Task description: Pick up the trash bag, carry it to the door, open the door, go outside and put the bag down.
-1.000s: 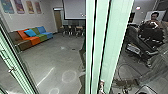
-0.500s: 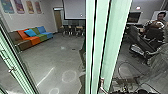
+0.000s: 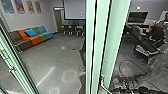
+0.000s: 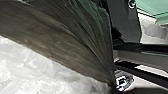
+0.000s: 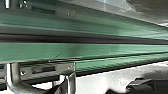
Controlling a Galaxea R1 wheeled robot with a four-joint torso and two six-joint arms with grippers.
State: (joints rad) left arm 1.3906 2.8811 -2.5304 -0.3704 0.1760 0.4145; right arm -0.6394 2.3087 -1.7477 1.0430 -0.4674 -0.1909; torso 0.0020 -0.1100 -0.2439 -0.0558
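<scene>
While the green door frame stayed put in the head view, the person had shifted to the right edge. In the left wrist view, the dark trash bag spread across the upper left, gathering to a point below, right of centre. In the right wrist view, a metal door handle stood lower left. I couldn't tell either claw's state.

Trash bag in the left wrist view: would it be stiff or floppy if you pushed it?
Probably floppy: the bag has long creases that run together at one end. It looks thin, so something sharp might tear it.
</scene>
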